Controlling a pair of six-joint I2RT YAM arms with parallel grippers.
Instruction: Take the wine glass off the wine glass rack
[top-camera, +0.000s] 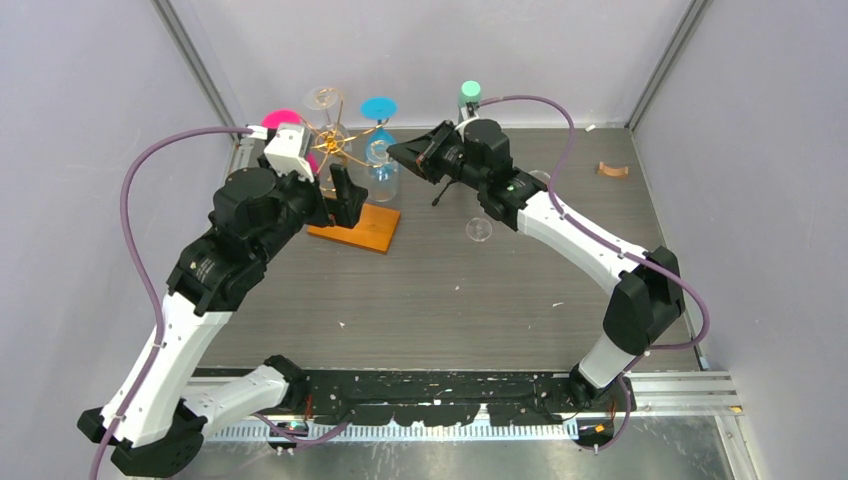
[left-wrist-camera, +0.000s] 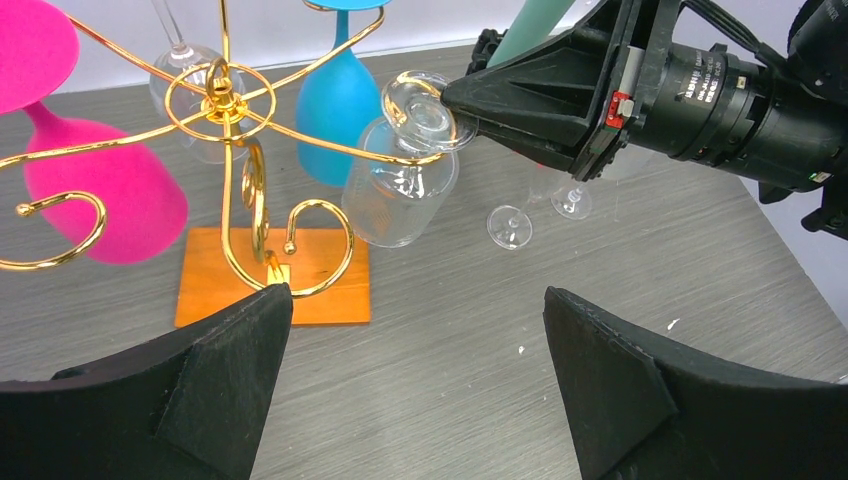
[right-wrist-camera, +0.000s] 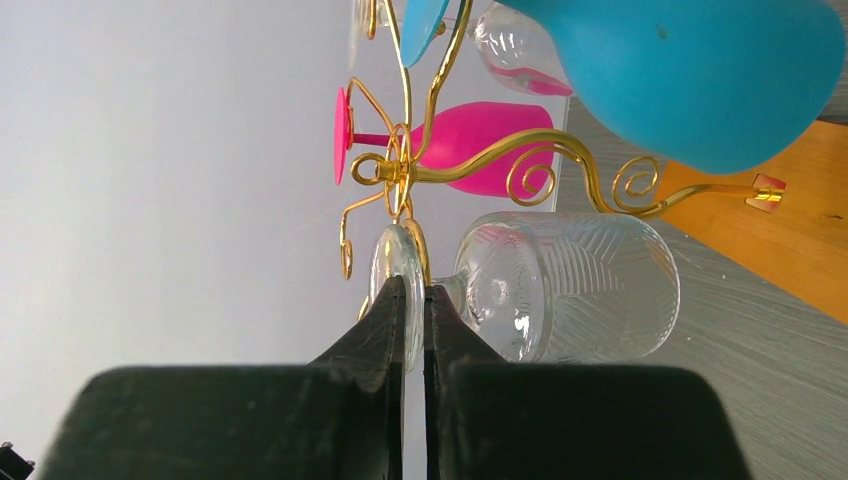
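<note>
The gold wire wine glass rack (top-camera: 335, 140) stands on its orange-brown wooden base (top-camera: 355, 228) at the back left. A clear wine glass (left-wrist-camera: 400, 195) hangs upside down from one scroll arm, its foot (left-wrist-camera: 420, 105) on the wire. My right gripper (top-camera: 397, 152) is shut on the rim of that foot. The right wrist view shows its fingertips (right-wrist-camera: 415, 290) pinching the foot, with the ribbed bowl (right-wrist-camera: 570, 285) beside them. My left gripper (left-wrist-camera: 418, 300) is open and empty, high over the table in front of the base (left-wrist-camera: 270, 280).
A pink glass (top-camera: 285, 120), a blue glass (top-camera: 378, 108) and another clear glass (top-camera: 322, 100) hang on the rack. A clear glass (top-camera: 479, 228) stands on the table under my right arm. A mint-green cylinder (top-camera: 469, 95) stands at the back. A brown piece (top-camera: 612, 170) lies at the right.
</note>
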